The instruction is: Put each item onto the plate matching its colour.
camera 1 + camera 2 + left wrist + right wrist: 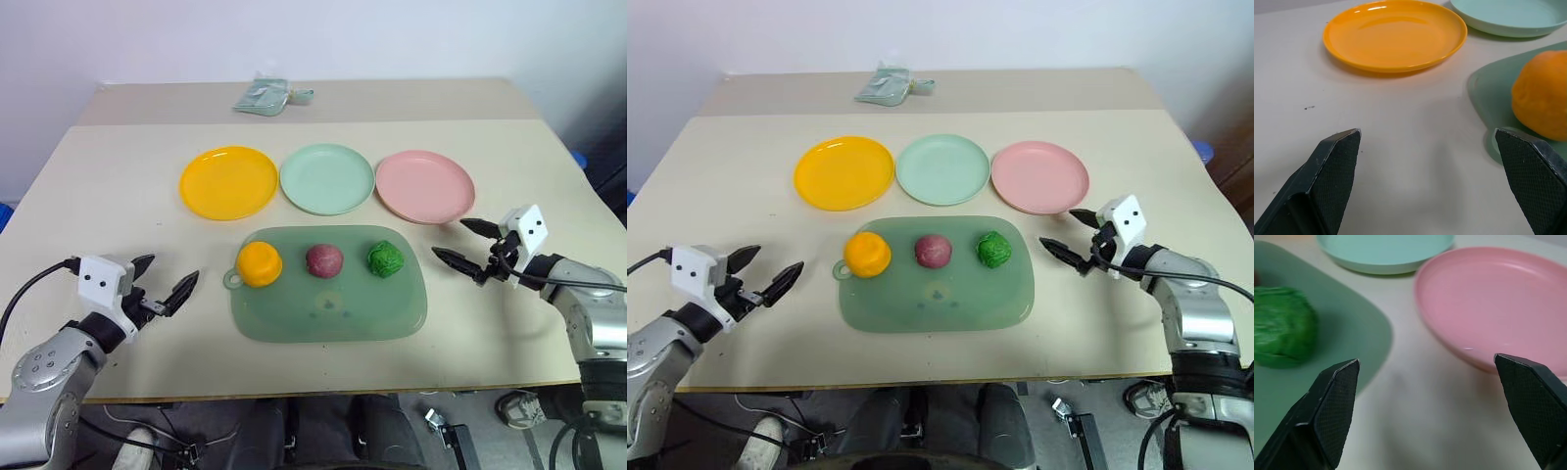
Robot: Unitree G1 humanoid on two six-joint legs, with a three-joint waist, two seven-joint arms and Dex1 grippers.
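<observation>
Three lumps sit on the tray: orange lump, maroon ball, green ball. They look light and squashable, best pinched across the middle. Left gripper and right gripper flank the tray, jaws apart, empty.

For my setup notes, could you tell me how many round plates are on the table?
3, in a row behind the tray: yellow-orange plate at left, mint green plate in the middle, pink plate at right.

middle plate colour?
Pale mint green; the middle plate shows best in the left eye view.
</observation>
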